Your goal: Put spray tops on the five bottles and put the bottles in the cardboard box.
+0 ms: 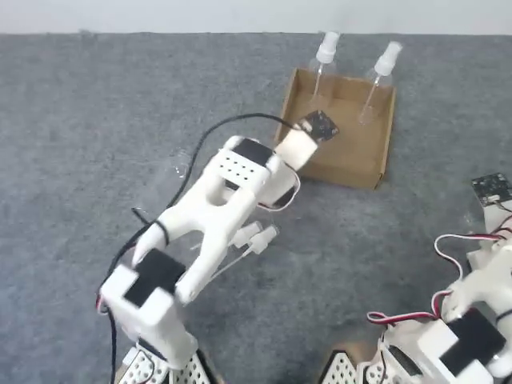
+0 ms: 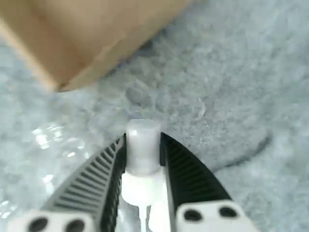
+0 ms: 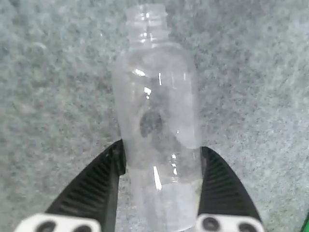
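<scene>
Two capped bottles [image 1: 322, 68] stand upright along the far wall of the cardboard box [image 1: 376, 164], each with a white sprayer on its neck; the high view alone shows this. It also shows the left arm [image 1: 216, 200] stretched from the near edge of the table toward the box's near side, and the right arm [image 1: 472, 312] folded low at the near right corner. Beside the left arm are spray tops [image 1: 258, 236], white, with thin dip tubes. What the high view hides under the arms, the wrist views supply. The left wrist view shows the left gripper [image 2: 143, 140] clenched on a white spray top [image 2: 143, 154], its ribbed black fingers [image 2: 186, 169] pressed against both sides of the cap, with a corner of the box just beyond and grey pile below. The right wrist view shows the right gripper [image 3: 161, 150] grasping a bare bottle [image 3: 157, 111], clear plastic with an open threaded neck pointing away from the wrist, the black fingers touching its body on either side, carpet behind it. This bottle stays well apart from the box, over at the right side of the table. The surface is a grey, short-pile carpet covering the whole table. Behind its far edge runs a plain pale wall [image 1: 160, 16].
</scene>
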`<state>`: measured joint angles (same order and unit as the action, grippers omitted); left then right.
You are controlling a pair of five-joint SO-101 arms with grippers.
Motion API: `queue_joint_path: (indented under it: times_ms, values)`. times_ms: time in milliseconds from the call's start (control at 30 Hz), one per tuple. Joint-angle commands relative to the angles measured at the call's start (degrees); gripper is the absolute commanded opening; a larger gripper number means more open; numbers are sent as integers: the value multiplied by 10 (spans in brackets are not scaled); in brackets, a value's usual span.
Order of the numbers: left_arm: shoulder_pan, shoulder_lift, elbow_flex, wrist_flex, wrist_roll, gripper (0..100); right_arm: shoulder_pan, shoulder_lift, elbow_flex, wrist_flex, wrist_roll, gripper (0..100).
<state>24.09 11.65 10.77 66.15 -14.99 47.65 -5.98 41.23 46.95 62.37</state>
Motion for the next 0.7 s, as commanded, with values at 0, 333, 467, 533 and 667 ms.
queue_joint_path:
  times_ms: [0, 333, 467, 533, 667]
  values:
    - [-10, -111, -21, 22, 25, 28, -22, 7, 0, 42, 3, 169]
    - [-60, -300, 21, 47, 84, 27, -80, -84, 0, 101, -44, 293]
    - [-105, -368, 76, 46, 87, 27, -105, -107, -12, 108, -52, 293]
    - [-127, -403, 108, 45, 87, 27, -109, -103, -48, 142, -70, 292]
    - [-163, -474, 189, 12, 86, 27, -137, -63, -170, 246, -91, 292]
